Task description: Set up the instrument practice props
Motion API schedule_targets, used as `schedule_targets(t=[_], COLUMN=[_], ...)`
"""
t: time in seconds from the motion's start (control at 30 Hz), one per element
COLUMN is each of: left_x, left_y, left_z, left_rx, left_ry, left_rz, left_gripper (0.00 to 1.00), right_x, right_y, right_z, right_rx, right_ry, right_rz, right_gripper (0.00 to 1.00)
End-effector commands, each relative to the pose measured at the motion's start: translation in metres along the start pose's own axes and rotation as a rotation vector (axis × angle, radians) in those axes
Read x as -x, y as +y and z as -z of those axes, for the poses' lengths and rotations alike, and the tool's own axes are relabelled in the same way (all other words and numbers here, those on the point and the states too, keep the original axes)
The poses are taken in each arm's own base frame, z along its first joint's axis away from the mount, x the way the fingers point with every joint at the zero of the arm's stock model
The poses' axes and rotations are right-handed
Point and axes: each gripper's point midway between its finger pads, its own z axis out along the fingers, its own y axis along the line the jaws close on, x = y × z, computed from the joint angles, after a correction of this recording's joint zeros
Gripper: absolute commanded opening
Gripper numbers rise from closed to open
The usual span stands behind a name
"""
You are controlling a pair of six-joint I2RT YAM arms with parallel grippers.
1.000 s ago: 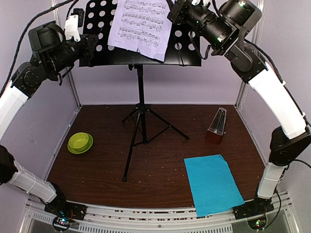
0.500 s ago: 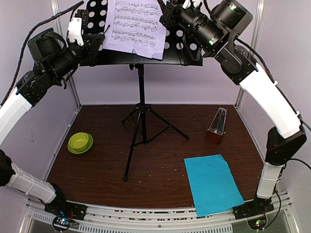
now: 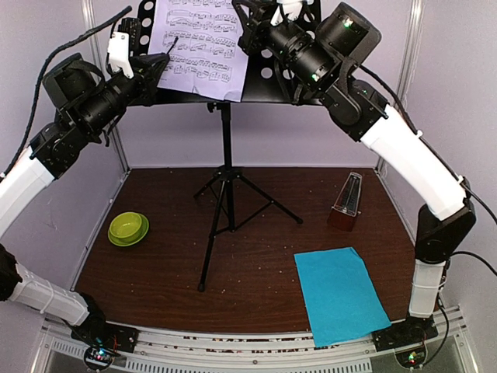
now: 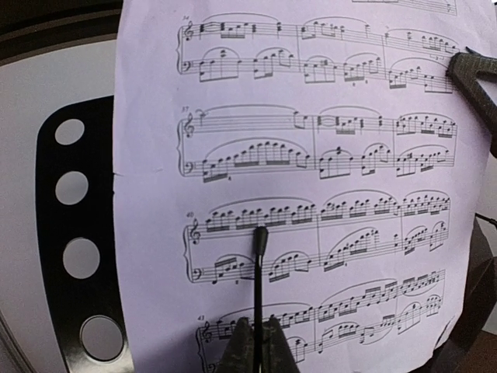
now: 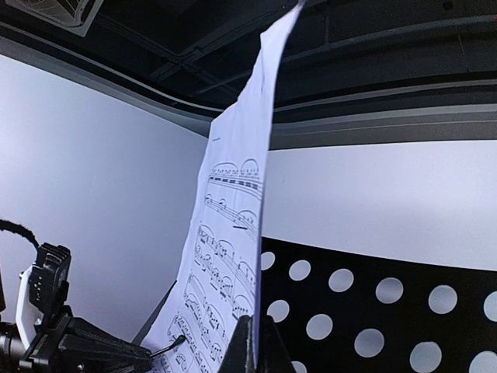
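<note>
The right gripper is pinching the side edge of the lilac sheet, holding the page against the perforated desk of the music stand, apparently to seat it there. The left gripper is clamping a thin black wire, seemingly the stand's page holder. Its tip is lying over the sheet's face, and the gripper is probably bringing it over the paper to hold the page. The cyan sheet is lying flat on the table, the metronome standing just beyond it, both well below the 2 grippers
</note>
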Motion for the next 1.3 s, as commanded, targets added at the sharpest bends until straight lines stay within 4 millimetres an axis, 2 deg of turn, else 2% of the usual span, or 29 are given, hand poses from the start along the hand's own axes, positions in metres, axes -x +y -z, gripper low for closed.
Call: schedule_targets(t=[0.0,0.53,1.03,1.27], left_x=[0.042,0.038,0.040,0.042], left_y=[-0.004,-0.011,-0.013,-0.016], left_z=[0.008,0.006,0.010,0.011], left_rx=[-0.042,-0.074,-0.089,-0.109], left_ry=[-0.164,-0.164,-0.171,-0.179], left_rz=[0.002,0.013,0.020,0.022], left_gripper=[0.00,0.00,0.00,0.00], right_x=[0.013,0.000,-0.012,-0.018], right_y=[0.003,0.015,0.032,0.029], right_z=[-0.004,-0.011,-0.012,-0.013], right_rx=[0.014,0.076,0.161,0.154], right_ry=[-0.104,-0.164,-0.177,-0.179], right_rz=[0.119,0.284,0.282,0.282], right_gripper=[0.00,0.00,0.00,0.00])
